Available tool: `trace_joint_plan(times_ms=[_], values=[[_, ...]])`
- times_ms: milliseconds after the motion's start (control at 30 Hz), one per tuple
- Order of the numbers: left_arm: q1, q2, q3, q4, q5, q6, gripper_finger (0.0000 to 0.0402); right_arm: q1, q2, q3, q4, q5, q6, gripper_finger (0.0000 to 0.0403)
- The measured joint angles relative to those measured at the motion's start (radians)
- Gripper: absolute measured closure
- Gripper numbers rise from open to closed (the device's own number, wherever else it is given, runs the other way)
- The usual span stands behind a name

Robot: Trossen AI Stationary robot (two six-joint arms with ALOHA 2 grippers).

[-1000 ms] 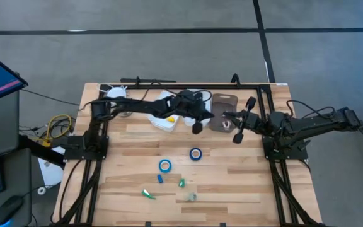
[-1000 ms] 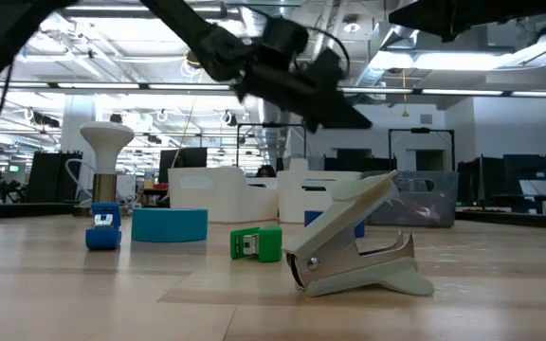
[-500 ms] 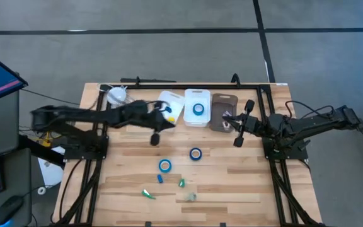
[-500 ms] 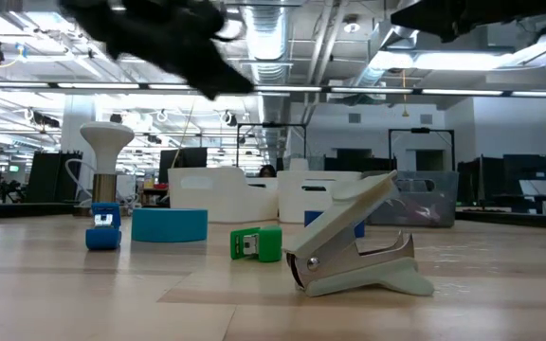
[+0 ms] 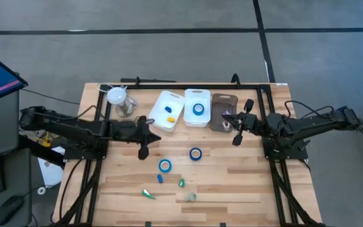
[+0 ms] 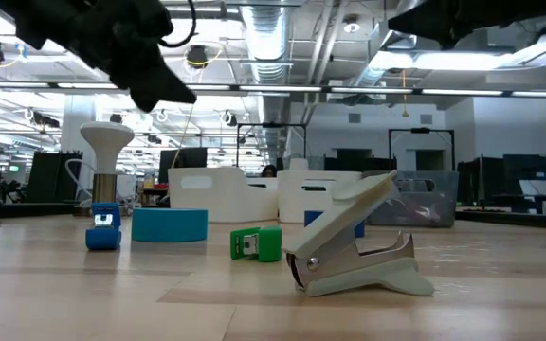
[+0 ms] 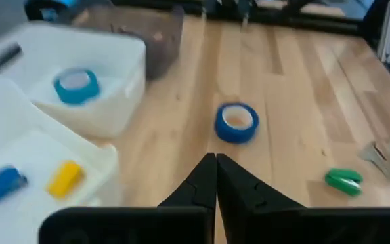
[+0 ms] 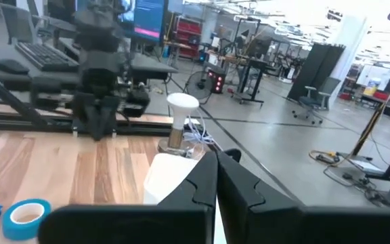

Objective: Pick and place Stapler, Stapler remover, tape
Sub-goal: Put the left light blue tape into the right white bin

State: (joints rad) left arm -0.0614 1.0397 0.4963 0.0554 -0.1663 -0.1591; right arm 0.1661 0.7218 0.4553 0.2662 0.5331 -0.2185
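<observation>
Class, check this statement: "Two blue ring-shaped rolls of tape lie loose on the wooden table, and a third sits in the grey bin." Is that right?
Not quite. The third blue ring-shaped roll of tape sits in a white rectangular bin, not the grey bin beside it. The other two rolls do lie loose on the wooden table, as the high view shows.

tape: three blue rolls, flat; one (image 5: 198, 108) in middle white bin (image 5: 196, 118), two (image 5: 195, 153) (image 5: 164, 165) on table
staple remover (image 6: 354, 248): pale, jaws open, table front
stapler (image 5: 147, 194): green, near front

blue tape (image 5: 195, 154), white bins (image 5: 167, 111), green stapler (image 6: 257, 243)
</observation>
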Motion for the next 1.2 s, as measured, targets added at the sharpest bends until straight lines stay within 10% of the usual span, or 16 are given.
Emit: trace_joint_plan(times_ms=[633, 1200], values=[[-0.174, 0.338, 0.349, -0.557, -0.174, -0.433, 0.04, -0.057, 0.11, 0.0, -0.002, 0.0, 0.096, 0.0403], [-0.265, 0.59, 0.571, -0.69, -0.122, -0.589, 0.04, -0.059, 0.118, 0.0, -0.024, 0.004, 0.115, 0.0403]])
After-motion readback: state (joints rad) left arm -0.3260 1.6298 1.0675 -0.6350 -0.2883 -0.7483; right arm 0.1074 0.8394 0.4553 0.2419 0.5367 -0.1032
